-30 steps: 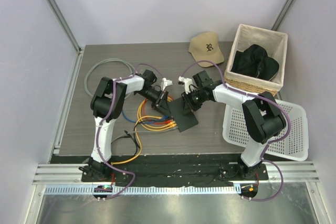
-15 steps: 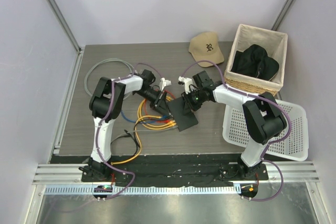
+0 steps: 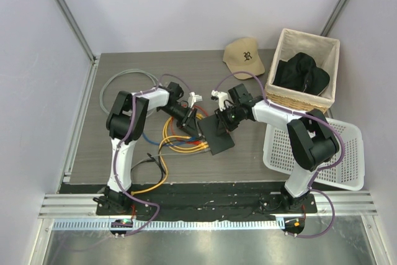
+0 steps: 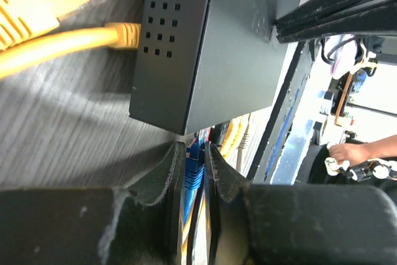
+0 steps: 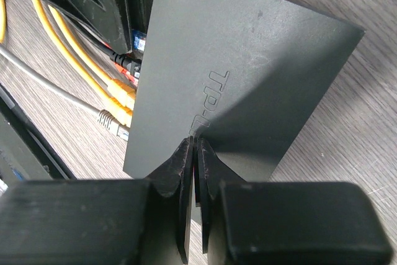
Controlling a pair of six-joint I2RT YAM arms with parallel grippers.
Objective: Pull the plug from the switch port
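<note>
Since 1 second ago nothing has visibly shifted: the switch [image 3: 217, 133] sits mid-table among yellow cables [image 3: 177, 144]. The left gripper [image 4: 195, 148] pinches a blue plug [image 4: 193, 175] at the switch's edge. The right gripper [image 5: 193, 144], fingers almost together, rests its tips on the switch's top. Both arms reach inward, forearms low.
</note>
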